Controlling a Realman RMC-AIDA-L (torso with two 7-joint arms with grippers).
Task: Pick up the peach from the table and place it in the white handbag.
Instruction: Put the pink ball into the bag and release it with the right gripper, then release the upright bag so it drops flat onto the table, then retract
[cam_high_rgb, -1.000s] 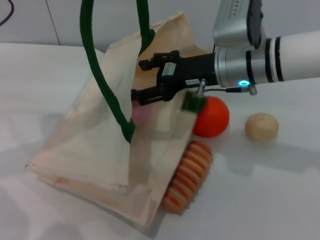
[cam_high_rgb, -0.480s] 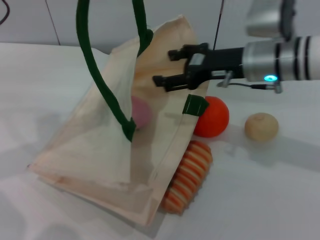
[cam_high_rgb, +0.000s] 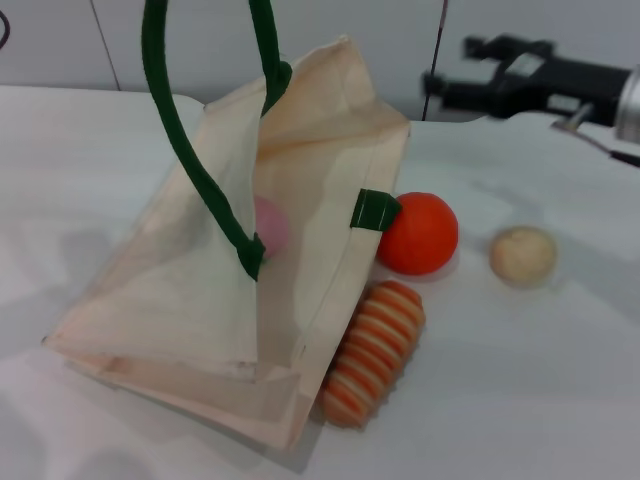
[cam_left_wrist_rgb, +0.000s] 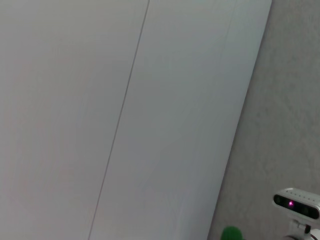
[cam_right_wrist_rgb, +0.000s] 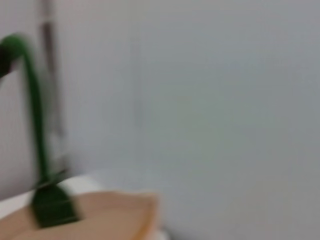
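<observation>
The white handbag (cam_high_rgb: 230, 290) stands tilted on the table, its mouth open. Its dark green handles (cam_high_rgb: 165, 120) rise taut out of the top of the head view. The peach (cam_high_rgb: 270, 226) lies inside the bag, a pink round shape behind the near handle. My right gripper (cam_high_rgb: 449, 64) is open and empty, high at the upper right, apart from the bag and above the table behind the orange ball. The right wrist view shows a green handle (cam_right_wrist_rgb: 35, 125) and the bag's rim (cam_right_wrist_rgb: 105, 212). My left gripper is out of view.
An orange ball (cam_high_rgb: 418, 233) touches the bag's right side. An orange-and-white striped object (cam_high_rgb: 373, 352) lies against the bag's front right corner. A pale beige ball (cam_high_rgb: 523, 254) sits further right. A wall stands behind the table.
My right gripper has drawn back out of the bag's mouth, up and to the right, empty. The peach has stayed inside the bag. The bag's mouth has shifted slightly.
</observation>
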